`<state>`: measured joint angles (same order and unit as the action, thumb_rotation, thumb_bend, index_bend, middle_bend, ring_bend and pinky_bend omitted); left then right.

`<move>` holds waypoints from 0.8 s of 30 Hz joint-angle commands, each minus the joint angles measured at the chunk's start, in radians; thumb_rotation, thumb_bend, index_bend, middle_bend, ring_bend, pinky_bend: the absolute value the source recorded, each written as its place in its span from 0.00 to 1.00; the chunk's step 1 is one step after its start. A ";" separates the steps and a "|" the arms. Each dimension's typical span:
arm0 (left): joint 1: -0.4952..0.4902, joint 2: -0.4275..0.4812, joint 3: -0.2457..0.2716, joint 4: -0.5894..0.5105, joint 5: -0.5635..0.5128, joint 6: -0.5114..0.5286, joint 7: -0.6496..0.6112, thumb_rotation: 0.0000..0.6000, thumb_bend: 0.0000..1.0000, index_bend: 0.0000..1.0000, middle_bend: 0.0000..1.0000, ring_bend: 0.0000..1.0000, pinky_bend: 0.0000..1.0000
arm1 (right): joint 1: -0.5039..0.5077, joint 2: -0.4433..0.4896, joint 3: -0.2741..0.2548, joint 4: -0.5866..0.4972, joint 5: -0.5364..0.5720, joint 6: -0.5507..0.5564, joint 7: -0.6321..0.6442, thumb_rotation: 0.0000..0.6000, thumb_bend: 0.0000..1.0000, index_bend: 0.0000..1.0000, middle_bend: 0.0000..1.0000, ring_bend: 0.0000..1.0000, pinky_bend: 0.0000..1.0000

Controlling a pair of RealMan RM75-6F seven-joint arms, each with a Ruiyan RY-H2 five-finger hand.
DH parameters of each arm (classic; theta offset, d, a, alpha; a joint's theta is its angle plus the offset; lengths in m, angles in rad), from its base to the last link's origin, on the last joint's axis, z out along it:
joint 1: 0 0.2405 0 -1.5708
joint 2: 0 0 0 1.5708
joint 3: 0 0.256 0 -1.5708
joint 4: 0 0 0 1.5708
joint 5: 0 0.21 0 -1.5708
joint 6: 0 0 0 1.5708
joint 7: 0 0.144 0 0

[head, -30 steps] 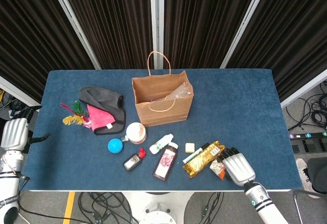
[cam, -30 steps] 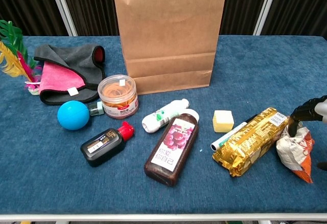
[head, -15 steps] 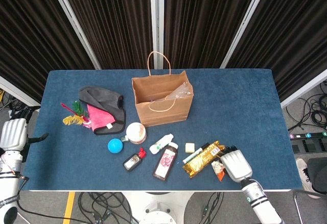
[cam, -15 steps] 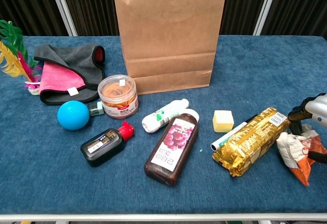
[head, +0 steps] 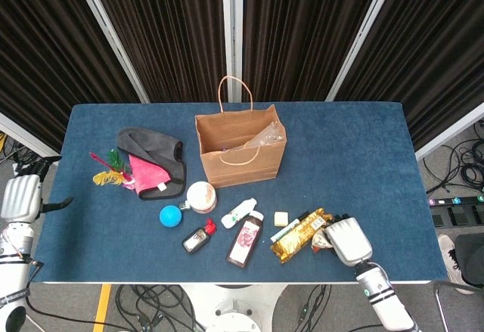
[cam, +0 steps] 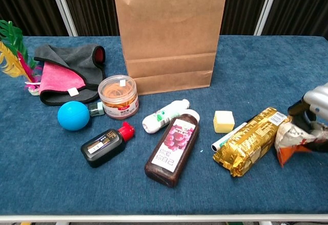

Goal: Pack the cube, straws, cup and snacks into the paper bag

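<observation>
The brown paper bag [head: 240, 154] [cam: 170, 35] stands open at mid-table with a clear plastic cup [head: 268, 133] showing inside it. My right hand [head: 346, 240] [cam: 313, 120] sits at the front right and grips a small orange-and-white snack packet [head: 321, 240] [cam: 288, 140], which is tipped up on edge. Just left of the packet lies a gold snack bag [head: 301, 235] [cam: 251, 141]. A white-and-green marker pen [head: 286, 228] [cam: 229, 137] is tucked against the bag's far side. The pale yellow cube [head: 281, 218] [cam: 224, 121] rests beside the pen. My left hand [head: 19, 197] hangs off the table's left edge, holding nothing.
Left of the bag lie a grey cloth [head: 151, 147] with a pink cloth [cam: 55, 77] on it, and feathers [cam: 13, 50]. In front sit a rubber-band tub [cam: 118, 96], blue ball [cam: 73, 115], black ink bottle [cam: 106, 144], white bottle [cam: 164, 115] and dark red bottle [cam: 173, 147].
My right hand has closed around the small snack packet, tipping it toward the gold bag. The left hand has not moved.
</observation>
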<state>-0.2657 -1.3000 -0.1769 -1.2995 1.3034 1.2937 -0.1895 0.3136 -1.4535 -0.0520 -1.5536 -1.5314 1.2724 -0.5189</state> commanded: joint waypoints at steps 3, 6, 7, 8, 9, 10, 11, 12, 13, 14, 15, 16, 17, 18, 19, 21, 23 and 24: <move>-0.002 0.007 -0.001 -0.017 0.001 -0.002 0.002 1.00 0.04 0.27 0.33 0.26 0.29 | -0.018 0.082 0.041 -0.111 -0.076 0.118 0.005 1.00 0.27 0.80 0.61 0.52 0.57; -0.002 0.010 -0.001 -0.026 0.003 0.000 0.006 1.00 0.04 0.27 0.33 0.26 0.29 | -0.012 0.117 0.083 -0.165 -0.103 0.162 -0.007 1.00 0.27 0.80 0.61 0.52 0.57; -0.002 0.011 -0.001 -0.029 0.004 0.001 0.007 1.00 0.04 0.27 0.33 0.26 0.29 | -0.005 0.128 0.101 -0.184 -0.111 0.172 -0.014 1.00 0.27 0.80 0.61 0.52 0.57; -0.002 0.013 -0.001 -0.033 0.005 0.002 0.010 1.00 0.04 0.27 0.33 0.26 0.29 | 0.006 0.141 0.127 -0.209 -0.119 0.180 -0.025 1.00 0.27 0.80 0.61 0.52 0.57; -0.002 0.015 0.000 -0.035 0.006 0.002 0.012 1.00 0.04 0.27 0.33 0.26 0.29 | 0.017 0.150 0.148 -0.230 -0.125 0.183 -0.035 1.00 0.27 0.80 0.61 0.52 0.57; -0.002 0.017 0.000 -0.038 0.006 0.002 0.014 1.00 0.04 0.27 0.33 0.26 0.29 | 0.035 0.160 0.179 -0.257 -0.133 0.185 -0.049 1.00 0.27 0.80 0.61 0.52 0.57; -0.002 0.019 0.000 -0.040 0.006 0.003 0.015 1.00 0.04 0.27 0.33 0.26 0.29 | 0.050 0.164 0.204 -0.277 -0.137 0.185 -0.059 1.00 0.27 0.80 0.61 0.52 0.57; -0.001 0.021 0.000 -0.043 0.006 0.003 0.015 1.00 0.04 0.27 0.33 0.26 0.29 | 0.066 0.168 0.229 -0.296 -0.139 0.182 -0.071 1.00 0.27 0.80 0.61 0.52 0.57; 0.000 0.023 0.000 -0.046 0.005 0.004 0.016 1.00 0.04 0.27 0.33 0.26 0.29 | 0.090 0.169 0.265 -0.318 -0.139 0.175 -0.086 1.00 0.27 0.80 0.61 0.52 0.57; 0.001 0.025 0.000 -0.048 0.005 0.005 0.017 1.00 0.05 0.27 0.33 0.26 0.29 | 0.110 0.167 0.293 -0.331 -0.134 0.166 -0.097 1.00 0.27 0.80 0.62 0.52 0.57; 0.002 0.026 0.000 -0.049 0.004 0.005 0.017 1.00 0.04 0.27 0.33 0.26 0.29 | 0.131 0.164 0.322 -0.341 -0.123 0.154 -0.109 1.00 0.27 0.80 0.62 0.52 0.57; 0.002 0.027 0.000 -0.049 0.004 0.005 0.018 1.00 0.04 0.27 0.33 0.26 0.29 | 0.155 0.158 0.352 -0.347 -0.110 0.141 -0.121 1.00 0.27 0.80 0.62 0.52 0.57; 0.003 0.029 0.000 -0.050 0.003 0.006 0.018 1.00 0.04 0.27 0.33 0.26 0.29 | 0.189 0.147 0.392 -0.348 -0.087 0.121 -0.137 1.00 0.27 0.80 0.62 0.52 0.57; 0.003 0.031 0.000 -0.050 0.003 0.007 0.018 1.00 0.04 0.27 0.33 0.26 0.29 | 0.215 0.137 0.421 -0.343 -0.068 0.104 -0.151 1.00 0.27 0.80 0.62 0.52 0.57; 0.003 0.032 -0.001 -0.051 0.002 0.008 0.018 1.00 0.04 0.27 0.33 0.26 0.29 | 0.252 0.121 0.457 -0.332 -0.040 0.080 -0.167 1.00 0.28 0.80 0.62 0.52 0.57; 0.004 0.035 -0.003 -0.051 0.001 0.008 0.018 1.00 0.04 0.27 0.33 0.26 0.29 | 0.318 0.087 0.510 -0.300 0.014 0.038 -0.192 1.00 0.28 0.80 0.62 0.52 0.57; 0.004 0.038 -0.003 -0.050 0.000 0.008 0.018 1.00 0.04 0.27 0.33 0.26 0.29 | 0.374 0.053 0.548 -0.259 0.057 0.007 -0.213 1.00 0.28 0.80 0.62 0.52 0.57; 0.004 0.040 -0.004 -0.049 -0.001 0.007 0.017 1.00 0.04 0.27 0.33 0.26 0.29 | 0.402 0.035 0.564 -0.235 0.078 -0.006 -0.224 1.00 0.28 0.80 0.62 0.52 0.57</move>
<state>-0.2620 -1.2607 -0.1807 -1.3486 1.3020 1.3006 -0.1725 0.6385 -1.3651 0.4599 -1.8447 -1.5203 1.3212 -0.6992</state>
